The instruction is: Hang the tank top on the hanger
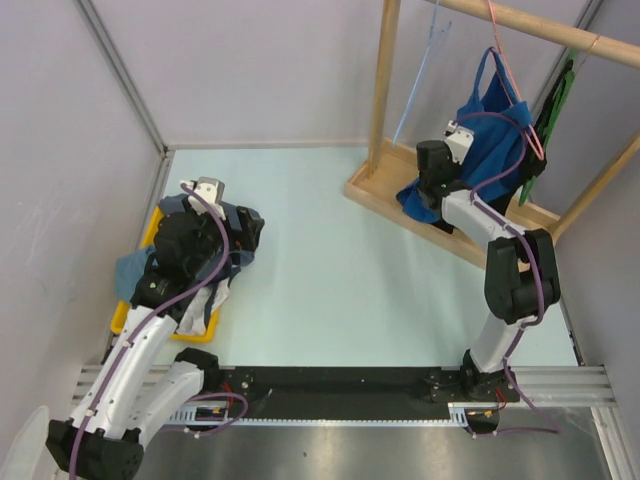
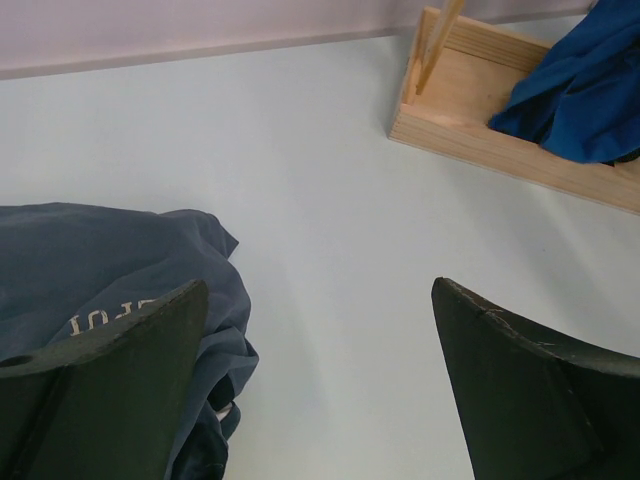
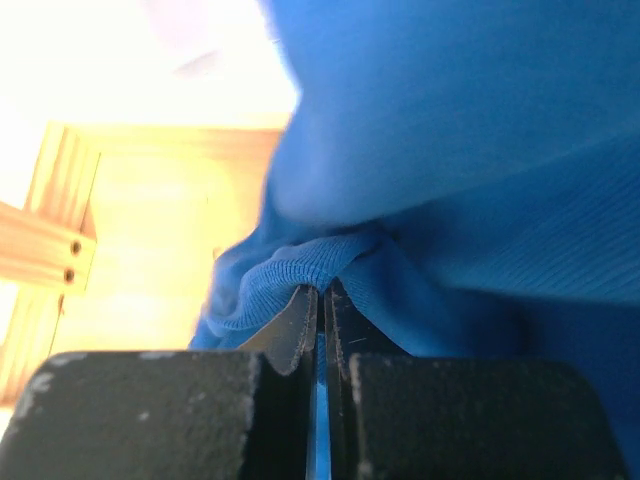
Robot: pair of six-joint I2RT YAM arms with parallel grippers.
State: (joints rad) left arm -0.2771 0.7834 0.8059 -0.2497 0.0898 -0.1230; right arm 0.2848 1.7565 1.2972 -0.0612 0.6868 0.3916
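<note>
The royal-blue tank top (image 1: 490,135) hangs from the pink wire hanger (image 1: 515,85), whose hook sits on the wooden rail; its lower part droops onto the rack's base. My right gripper (image 1: 432,190) is shut on a fold of the tank top's fabric (image 3: 330,265) near the bottom, a thin blue strip showing between the jaws (image 3: 321,300). The tank top also shows in the left wrist view (image 2: 585,95). My left gripper (image 2: 320,390) is open and empty, above the table beside the dark navy printed shirt (image 2: 110,275).
A wooden clothes rack (image 1: 450,215) stands at the back right, with a light blue hanger (image 1: 420,70) and a green hanger (image 1: 555,110) on its rail. A yellow tray (image 1: 135,300) with clothes, including the navy shirt (image 1: 235,235), lies at the left. Grey walls enclose the table.
</note>
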